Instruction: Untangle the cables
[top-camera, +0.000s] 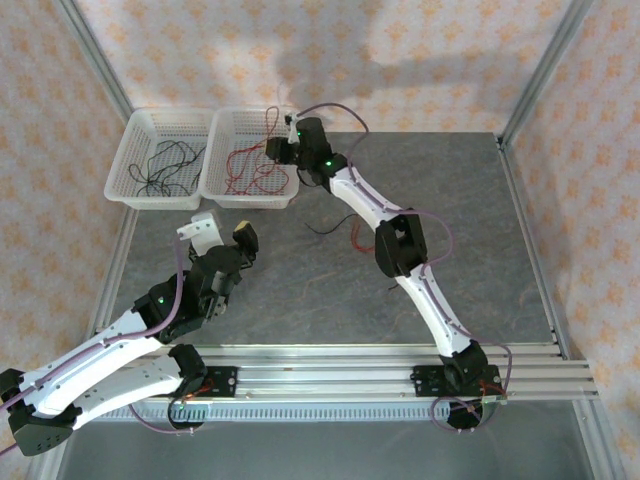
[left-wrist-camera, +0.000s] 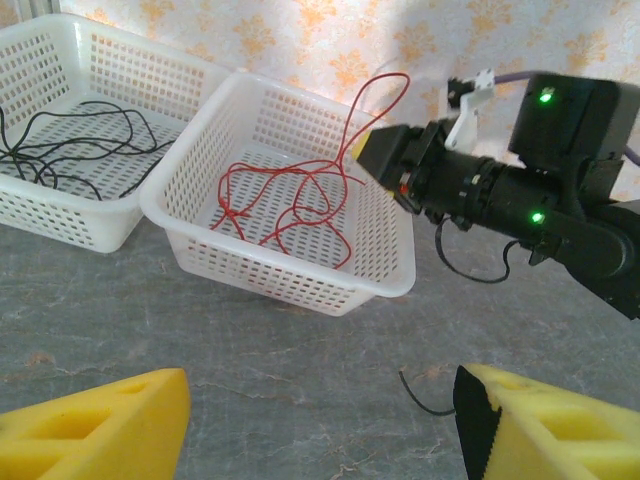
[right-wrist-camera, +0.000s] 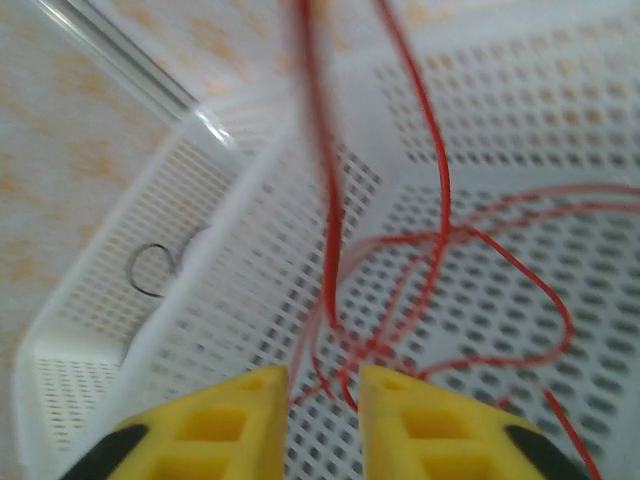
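Left gripper (top-camera: 222, 232) is nearest me: jaws spread wide, holding nothing, hovering high over the table (top-camera: 450, 200).

Just beyond it, beside the right arm's elbow, there are leftovers: a loose black wire (top-camera: 322, 229) and a loose red wire (top-camera: 357, 238) close together on the table. I can't tell whether they cross.

At the far end are two baskets side by side. The left basket (top-camera: 150, 200) holds the black wires (left-wrist-camera: 70, 140). The right basket (top-camera: 250, 201) holds the red wires (left-wrist-camera: 290, 205).

Right gripper (top-camera: 275, 148) is over the right basket's far corner, jaws parted a little. In the wrist view (right-wrist-camera: 322, 400) a red strand runs down into the gap, which is wider than the wire, so I read it as not pinched. One red loop stands tall above the rim beside the gripper.

My read: sorting is mostly done. What's left is the loose black wire and loose red wire on the table.
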